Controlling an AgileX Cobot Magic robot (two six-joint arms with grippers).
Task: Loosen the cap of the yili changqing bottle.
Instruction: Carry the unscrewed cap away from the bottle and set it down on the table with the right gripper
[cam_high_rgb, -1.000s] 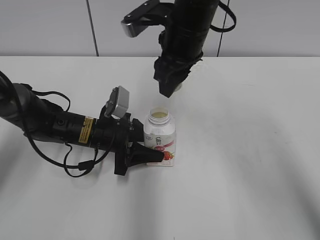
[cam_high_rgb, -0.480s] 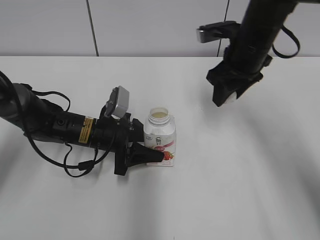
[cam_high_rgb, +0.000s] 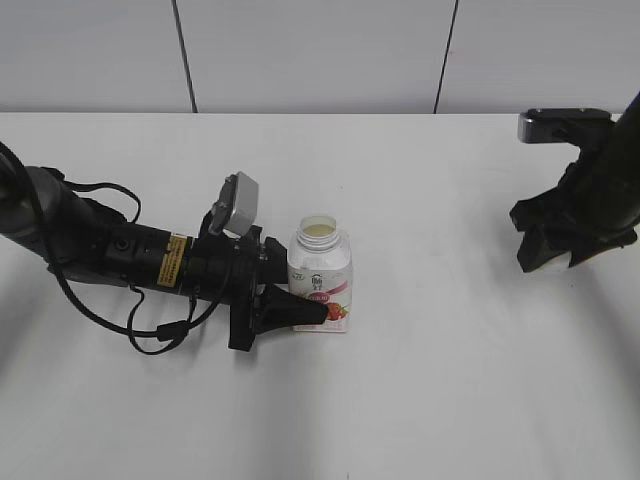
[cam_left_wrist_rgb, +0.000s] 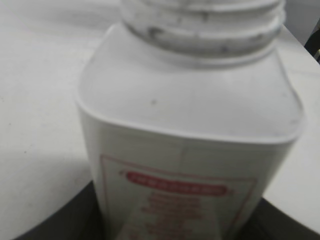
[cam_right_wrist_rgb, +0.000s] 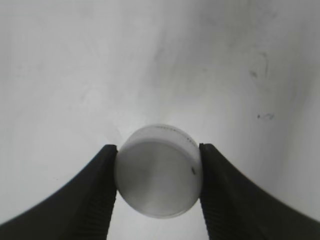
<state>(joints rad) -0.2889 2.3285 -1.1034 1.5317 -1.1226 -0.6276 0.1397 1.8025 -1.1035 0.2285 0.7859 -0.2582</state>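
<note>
White table; cap pinched in right claw; left claw seemingly clamping bottle.

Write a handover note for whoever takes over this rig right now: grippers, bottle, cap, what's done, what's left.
Left gripper: shut on the yili changqing bottle, holding its lower body; the bottle stands upright on the table with its neck open.
Right gripper: shut on the cap, pinched between both fingers, out at the right side of the table, well away from the bottle.
Done: cap is loosened and fully off.
Left: probably set the cap down and release the bottle.
</note>
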